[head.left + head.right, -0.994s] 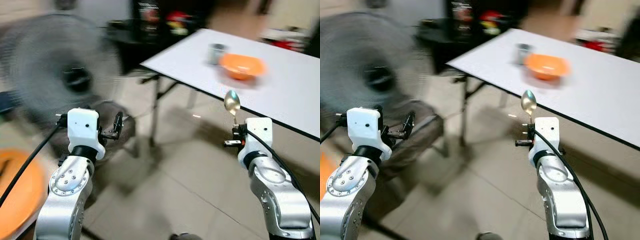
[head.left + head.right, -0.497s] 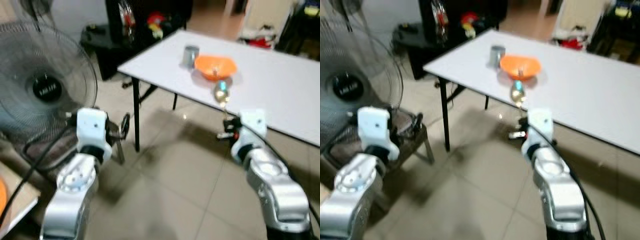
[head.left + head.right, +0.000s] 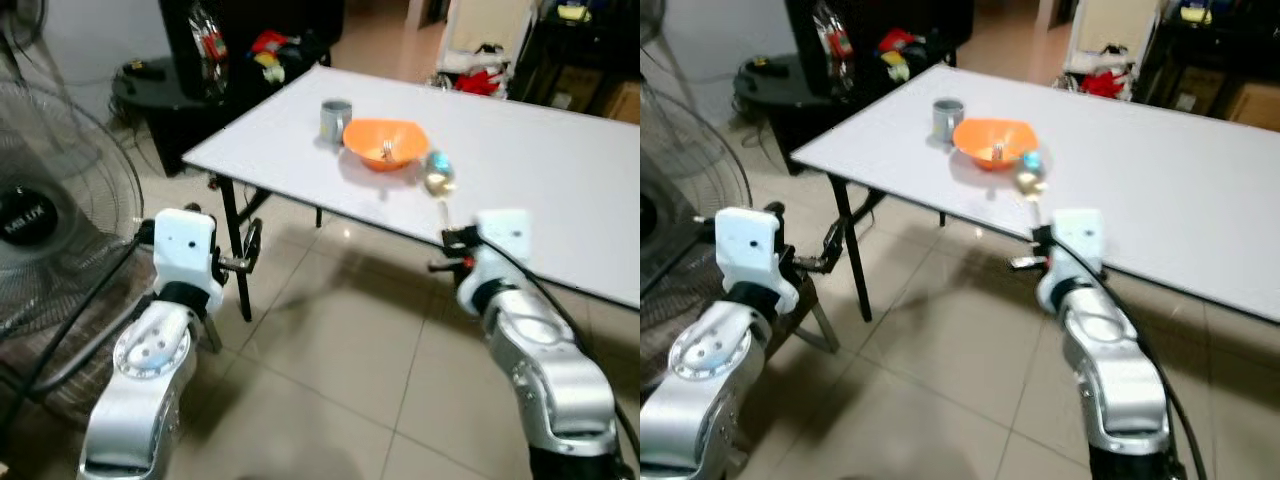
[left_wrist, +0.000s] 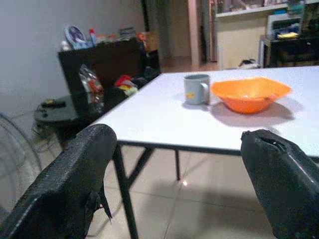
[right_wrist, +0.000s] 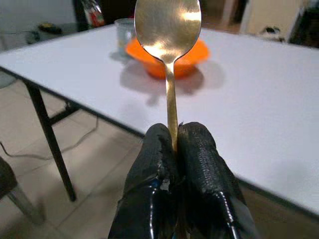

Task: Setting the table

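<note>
- Between the right gripper (image 5: pixel 174 144) fingers, pinched tight: spoon (image 5: pixel 168 30), upright, bowl up, near table (image 3: pixel 560 170) edge.
- On table beyond: orange bowl (image 3: pixel 385 143), grey mug (image 3: pixel 335 120) just beside it.
- Left gripper (image 4: pixel 179 174) spread wide, held over floor short of the table.

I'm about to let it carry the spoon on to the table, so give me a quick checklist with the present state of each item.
1. Spoon clamped: ok, the right gripper jaws are shut on its handle, bowl end up.
2. Spoon upright: ok, it stands nearly straight above the jaws.
3. Left gripper free: ok, jaws open, nothing between them.
4. Bare spot on the white table: ok, broad space beside the orange bowl.
5. Grey mug out of the way: ok, it stands beyond the bowl.
6. Table within reach: cannot tell, the gripper is short of its near edge.
</note>
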